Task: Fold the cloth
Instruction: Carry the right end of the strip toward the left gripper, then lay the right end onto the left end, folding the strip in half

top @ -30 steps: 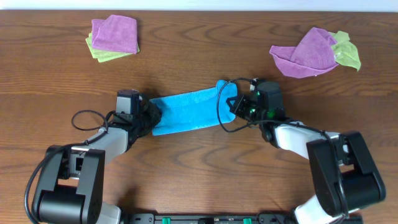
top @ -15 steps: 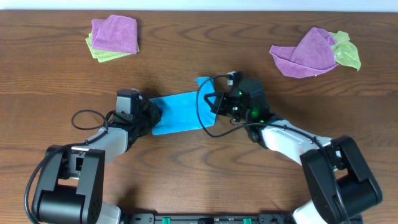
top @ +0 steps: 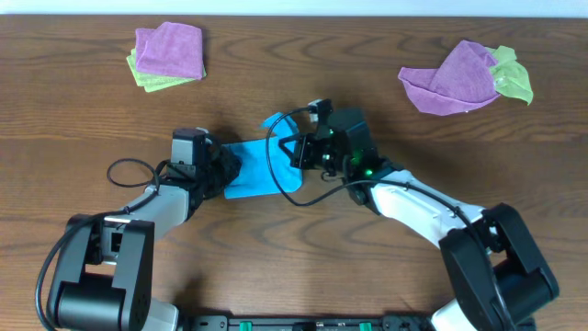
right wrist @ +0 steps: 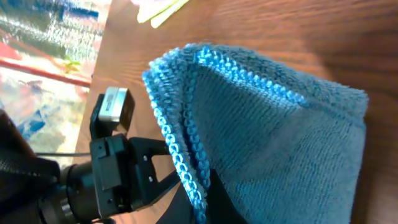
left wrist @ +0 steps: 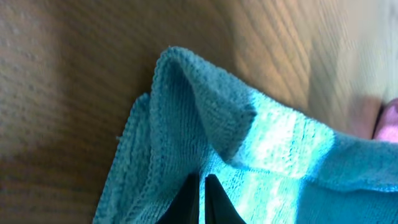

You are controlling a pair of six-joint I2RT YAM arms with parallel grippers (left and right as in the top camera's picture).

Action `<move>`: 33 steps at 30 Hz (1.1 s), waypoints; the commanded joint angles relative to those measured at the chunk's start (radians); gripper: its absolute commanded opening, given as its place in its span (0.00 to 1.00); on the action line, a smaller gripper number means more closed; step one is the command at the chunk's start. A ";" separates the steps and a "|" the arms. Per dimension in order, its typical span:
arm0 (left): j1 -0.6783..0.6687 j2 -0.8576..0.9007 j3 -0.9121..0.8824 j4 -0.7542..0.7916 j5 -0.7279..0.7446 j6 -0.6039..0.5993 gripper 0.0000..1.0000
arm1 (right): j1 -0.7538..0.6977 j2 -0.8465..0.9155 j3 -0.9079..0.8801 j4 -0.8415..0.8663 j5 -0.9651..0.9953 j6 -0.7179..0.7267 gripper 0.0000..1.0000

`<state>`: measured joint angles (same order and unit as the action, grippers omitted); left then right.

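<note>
The sky-blue cloth lies mid-table, partly folded over. My left gripper is shut on its left end and pins it against the wood; in the left wrist view the closed fingertips press into the blue fabric. My right gripper is shut on the cloth's right end and holds it lifted above the rest of the cloth, close to the left gripper. In the right wrist view the doubled blue edge runs between the fingers, and the left arm shows behind it.
A folded purple cloth on a light-green cloth lies at the back left. A crumpled purple cloth and a light-green cloth lie at the back right. Cables hang near both wrists.
My right gripper has carried the cloth's right end leftward and up, over the rest of the cloth, towards the left gripper. The left gripper has stayed put.
</note>
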<state>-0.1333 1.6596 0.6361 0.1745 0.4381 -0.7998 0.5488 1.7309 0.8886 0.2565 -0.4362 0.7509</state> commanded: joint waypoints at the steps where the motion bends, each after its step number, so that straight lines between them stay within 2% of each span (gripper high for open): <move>1: 0.012 -0.031 0.053 -0.061 0.026 0.089 0.06 | 0.031 -0.017 0.032 -0.011 0.019 -0.029 0.01; 9: 0.043 -0.089 0.163 -0.272 0.018 0.229 0.06 | 0.084 -0.016 0.047 -0.014 0.068 -0.034 0.01; 17: 0.084 -0.175 0.233 -0.435 -0.080 0.318 0.06 | 0.115 -0.008 0.052 -0.013 0.104 -0.034 0.01; 23: 0.115 -0.249 0.237 -0.485 -0.133 0.347 0.06 | 0.148 0.045 0.101 -0.014 0.104 -0.034 0.01; 33: 0.190 -0.304 0.237 -0.545 -0.134 0.383 0.06 | 0.206 0.172 0.178 -0.014 0.096 -0.034 0.01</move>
<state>0.0395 1.3743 0.8497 -0.3622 0.3183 -0.4534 0.7338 1.8713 1.0393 0.2440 -0.3416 0.7296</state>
